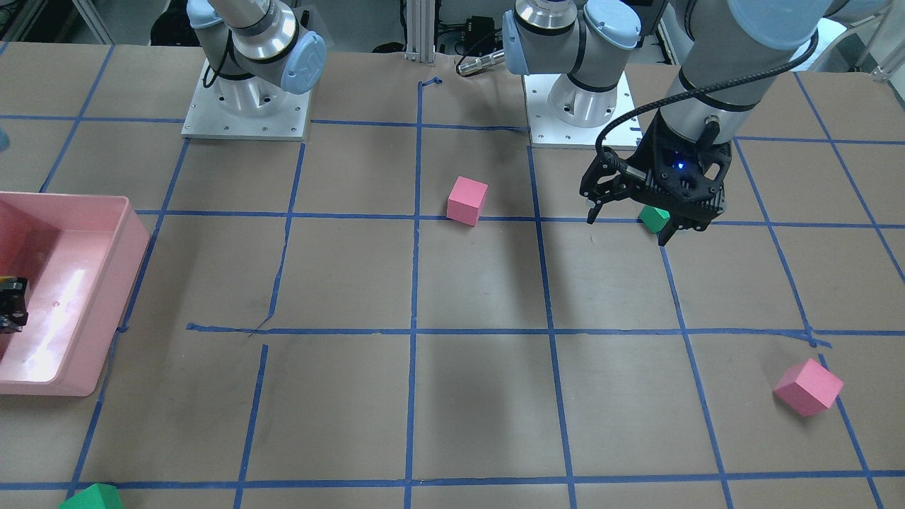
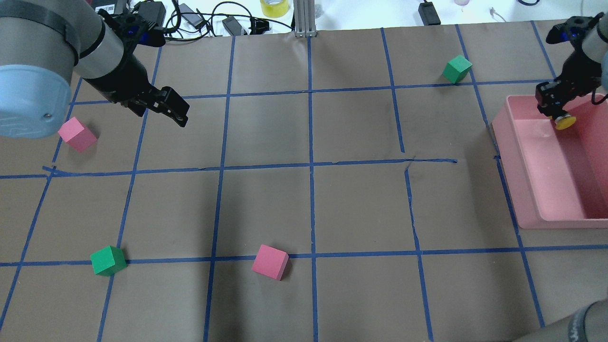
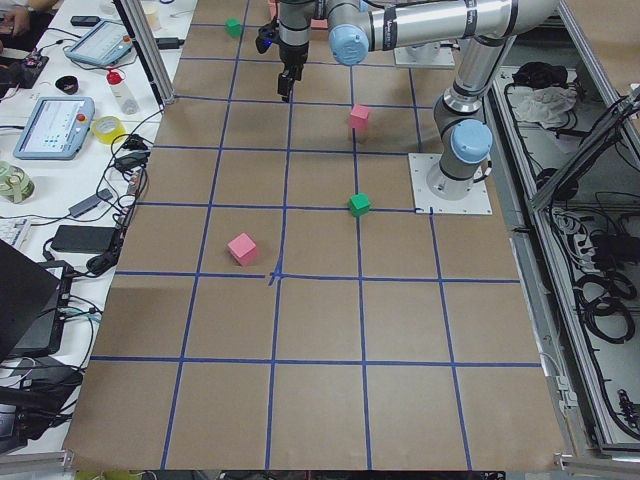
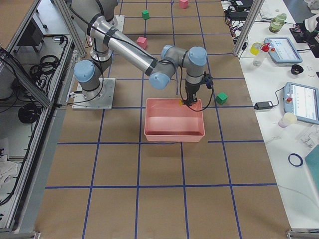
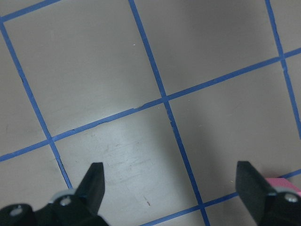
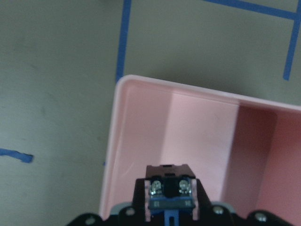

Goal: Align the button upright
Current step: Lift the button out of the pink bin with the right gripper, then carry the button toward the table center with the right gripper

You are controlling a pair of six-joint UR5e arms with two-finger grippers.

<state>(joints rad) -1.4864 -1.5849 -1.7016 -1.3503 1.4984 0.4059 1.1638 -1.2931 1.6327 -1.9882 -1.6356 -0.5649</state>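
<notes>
The button is held in my right gripper (image 2: 556, 114) over the far end of the pink bin (image 2: 508, 147). Its round yellow cap (image 2: 565, 122) sticks out below the fingers. In the right wrist view its grey-blue base with two screws (image 6: 170, 189) faces the camera, between the shut fingers. The right gripper also shows at the edge of the front view (image 1: 10, 305) and in the right side view (image 4: 188, 101). My left gripper (image 2: 176, 113) is open and empty above the table, far from the bin; its fingers (image 5: 94, 181) stand wide apart over blue tape lines.
A pink cube (image 2: 77, 134) lies left of my left gripper. A green cube (image 2: 108, 260) and a pink cube (image 2: 270, 261) lie near the robot's side. Another green cube (image 2: 457, 69) lies beyond the bin. Blue tape grids the brown table.
</notes>
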